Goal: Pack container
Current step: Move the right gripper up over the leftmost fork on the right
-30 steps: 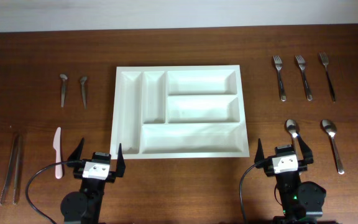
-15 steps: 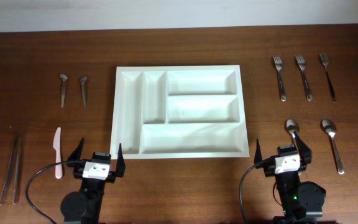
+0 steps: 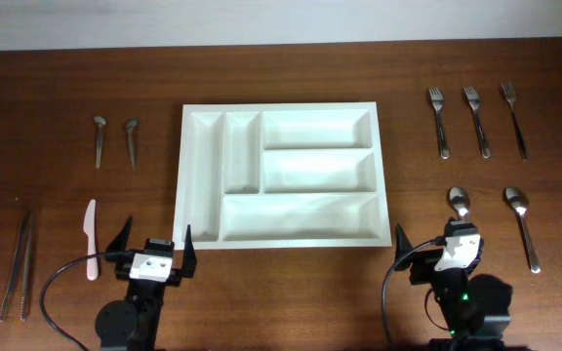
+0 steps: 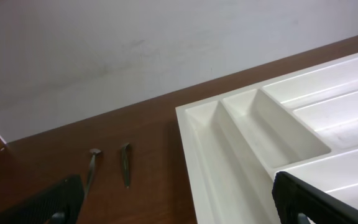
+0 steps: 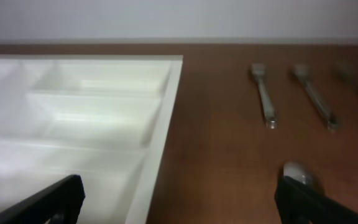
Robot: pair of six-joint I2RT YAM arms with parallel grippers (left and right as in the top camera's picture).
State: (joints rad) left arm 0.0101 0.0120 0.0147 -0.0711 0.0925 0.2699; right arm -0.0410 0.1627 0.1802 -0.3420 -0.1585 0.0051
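Observation:
The container [image 3: 301,216], a large white five-compartment tray, lies mid-table with all its compartments bare. It also shows in the left wrist view [image 4: 253,137] and the right wrist view [image 5: 79,118]. My left gripper [image 3: 156,236] is open and holds nothing, just off the tray's near left corner; its fingers [image 4: 179,208] frame the tray's left edge. My right gripper [image 3: 437,239] is open and holds nothing, off the tray's near right corner; its fingers [image 5: 179,208] span bare table between the tray and a spoon [image 5: 302,174].
Three forks [image 3: 476,122] lie at the back right, two large spoons [image 3: 460,203] [image 3: 520,219] below them. Two small spoons [image 3: 100,139] [image 3: 132,141] lie at the back left. A pale pink plastic knife [image 3: 91,239] and metal tongs [image 3: 18,263] lie at the near left.
My right gripper has shifted slightly and turned a little clockwise. The left arm and all cutlery have not moved.

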